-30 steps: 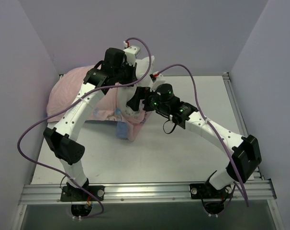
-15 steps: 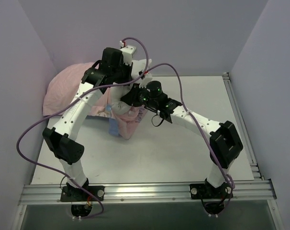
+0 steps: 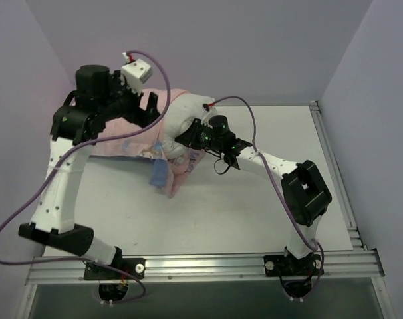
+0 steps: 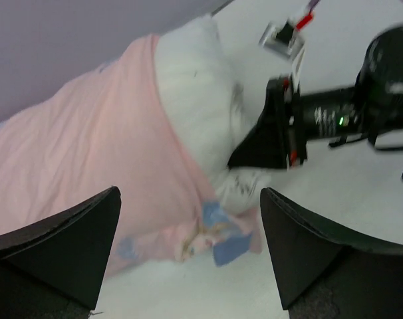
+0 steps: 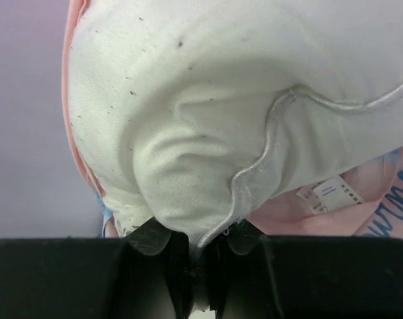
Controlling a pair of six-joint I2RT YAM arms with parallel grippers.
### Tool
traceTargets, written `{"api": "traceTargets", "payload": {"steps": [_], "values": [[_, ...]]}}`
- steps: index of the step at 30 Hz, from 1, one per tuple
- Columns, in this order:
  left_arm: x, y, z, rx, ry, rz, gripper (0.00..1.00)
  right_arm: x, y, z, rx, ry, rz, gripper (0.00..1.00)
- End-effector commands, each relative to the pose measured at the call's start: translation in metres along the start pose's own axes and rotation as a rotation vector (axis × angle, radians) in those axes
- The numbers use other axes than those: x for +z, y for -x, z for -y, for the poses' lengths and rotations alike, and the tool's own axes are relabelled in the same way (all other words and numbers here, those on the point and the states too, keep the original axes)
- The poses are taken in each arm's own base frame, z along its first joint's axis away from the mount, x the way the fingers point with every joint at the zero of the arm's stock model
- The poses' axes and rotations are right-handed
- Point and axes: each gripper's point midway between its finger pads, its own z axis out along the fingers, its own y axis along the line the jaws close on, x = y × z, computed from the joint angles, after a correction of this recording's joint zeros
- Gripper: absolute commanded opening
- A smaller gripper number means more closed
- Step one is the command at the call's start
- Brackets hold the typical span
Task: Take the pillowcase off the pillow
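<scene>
The pillowcase (image 3: 118, 141) lies pink side out at the back left, with a blue printed fold (image 3: 160, 174) on the table. The white pillow (image 3: 183, 111) sticks out of its right end. My right gripper (image 3: 179, 142) is shut on the pillow's seamed edge (image 5: 241, 193), and the cushion (image 5: 208, 100) fills the right wrist view, a small label (image 5: 331, 193) beside it. My left gripper (image 3: 152, 109) hangs open above the case, touching nothing. Its view looks down on the pink fabric (image 4: 88, 153), the pillow (image 4: 195, 93) and the right gripper (image 4: 271, 136).
The lavender back wall (image 3: 208, 40) and left wall (image 3: 22, 133) stand close to the pillow. White table (image 3: 255, 212) stretches to the right and front. An aluminium rail (image 3: 201, 266) runs along the near edge. Purple cables (image 3: 238, 101) loop above both arms.
My left gripper has let go of the fabric, opened, and swung up and to the left. My right gripper moved in, shut on the pillow's end and holds it.
</scene>
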Motion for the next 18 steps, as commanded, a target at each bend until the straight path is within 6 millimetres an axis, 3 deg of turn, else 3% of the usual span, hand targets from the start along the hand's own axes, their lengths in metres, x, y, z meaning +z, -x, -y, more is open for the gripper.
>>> {"api": "traceTargets", "payload": {"steps": [1, 2, 4, 5, 8, 14, 18], "values": [[-0.062, -0.047, 0.003, 0.131, 0.009, -0.095, 0.94, -0.006, 0.038, -0.057, 0.005, 0.182, 0.114, 0.00], [-0.047, -0.088, -0.003, 0.135, 0.025, -0.186, 0.94, -0.006, 0.039, -0.060, 0.003, 0.188, 0.117, 0.00], [-0.051, -0.111, -0.006, 0.147, 0.066, -0.199, 0.94, -0.006, 0.041, -0.066, -0.006, 0.190, 0.121, 0.00], [-0.039, -0.133, -0.012, 0.144, 0.088, -0.228, 0.94, -0.005, 0.039, -0.069, -0.009, 0.193, 0.118, 0.00], [-0.023, -0.153, -0.026, 0.145, 0.142, -0.266, 0.95, -0.006, 0.038, -0.071, -0.004, 0.193, 0.115, 0.00], [0.017, -0.169, -0.034, 0.098, 0.134, -0.280, 1.00, -0.009, 0.040, -0.073, -0.011, 0.184, 0.112, 0.00], [0.038, -0.182, -0.041, 0.088, 0.138, -0.314, 0.71, -0.010, 0.042, -0.072, -0.012, 0.179, 0.110, 0.00]]}}
